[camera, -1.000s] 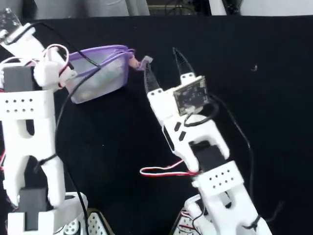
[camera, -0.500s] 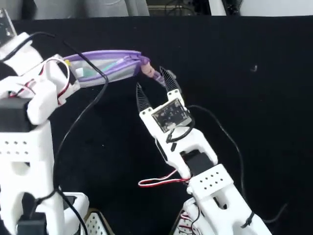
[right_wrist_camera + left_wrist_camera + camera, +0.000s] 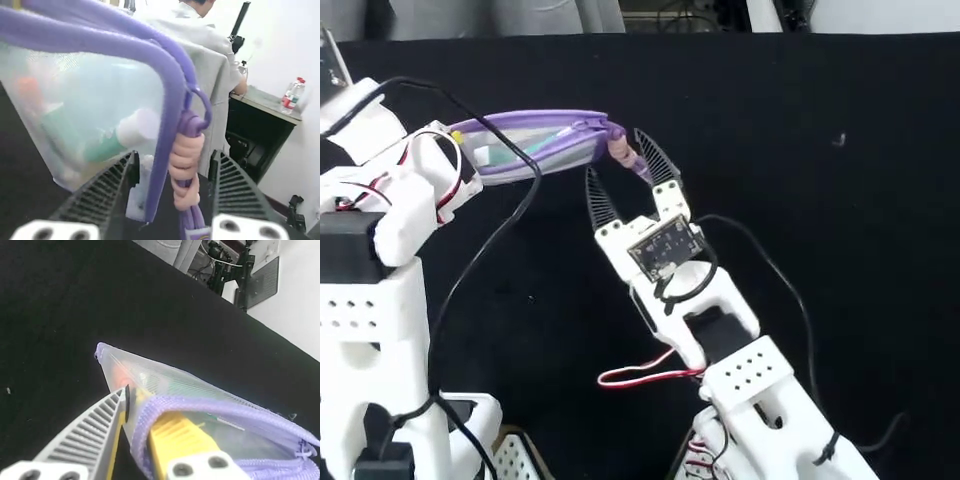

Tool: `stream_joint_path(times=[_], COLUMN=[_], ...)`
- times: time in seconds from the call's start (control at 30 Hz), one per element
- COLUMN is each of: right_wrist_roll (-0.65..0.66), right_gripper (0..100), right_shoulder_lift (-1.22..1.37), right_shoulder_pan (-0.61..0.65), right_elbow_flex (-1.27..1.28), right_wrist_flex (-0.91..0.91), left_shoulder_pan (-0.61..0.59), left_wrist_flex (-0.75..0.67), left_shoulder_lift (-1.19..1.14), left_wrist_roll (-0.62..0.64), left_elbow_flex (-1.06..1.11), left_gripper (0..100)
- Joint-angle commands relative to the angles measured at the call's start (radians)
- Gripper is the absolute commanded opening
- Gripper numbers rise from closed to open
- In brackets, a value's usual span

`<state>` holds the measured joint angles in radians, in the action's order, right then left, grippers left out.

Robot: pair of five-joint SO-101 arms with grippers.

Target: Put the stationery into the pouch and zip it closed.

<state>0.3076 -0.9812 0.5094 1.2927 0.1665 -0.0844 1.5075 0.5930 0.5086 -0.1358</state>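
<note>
Found the pouch (image 3: 535,140) stretched 9-to-3, left end effector (image 3: 132,410) pinching its 9 o'clock end, zipper pull (image 3: 620,148) at 3 o'clock between spread fingers of the right end effector (image 3: 615,153)

Pouch (image 3: 535,140) sits over the table (image 3: 840,250), around 10 o'clock from table centre. Left gripper (image 3: 137,407) is clamped on its 9 o'clock end. Stationery (image 3: 100,140) lies inside. Zipper pull (image 3: 620,150) hangs at the 3 o'clock end, between the right gripper's (image 3: 616,158) spread fingers.
</note>
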Motion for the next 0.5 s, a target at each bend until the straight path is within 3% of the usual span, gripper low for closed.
stream_joint_path(times=[0.0,0.17,0.47], right_wrist_roll=[0.008,0.008,0.008], right_gripper=[15.5,1.0,1.1], right_shoulder_lift=[-0.001,0.004,-0.002], right_shoulder_pan=[0.005,-0.018,-0.074], right_elbow_flex=[-0.021,-0.036,-0.039], right_wrist_flex=[0.031,0.029,0.009], left_shoulder_pan=[0.013,0.013,0.013], left_wrist_flex=[-0.034,-0.034,-0.032], left_shoulder_lift=[0.043,0.043,0.043], left_wrist_roll=[-0.011,-0.011,-0.011], left_elbow_flex=[-0.016,-0.016,-0.016], left_gripper=[3,3,3])
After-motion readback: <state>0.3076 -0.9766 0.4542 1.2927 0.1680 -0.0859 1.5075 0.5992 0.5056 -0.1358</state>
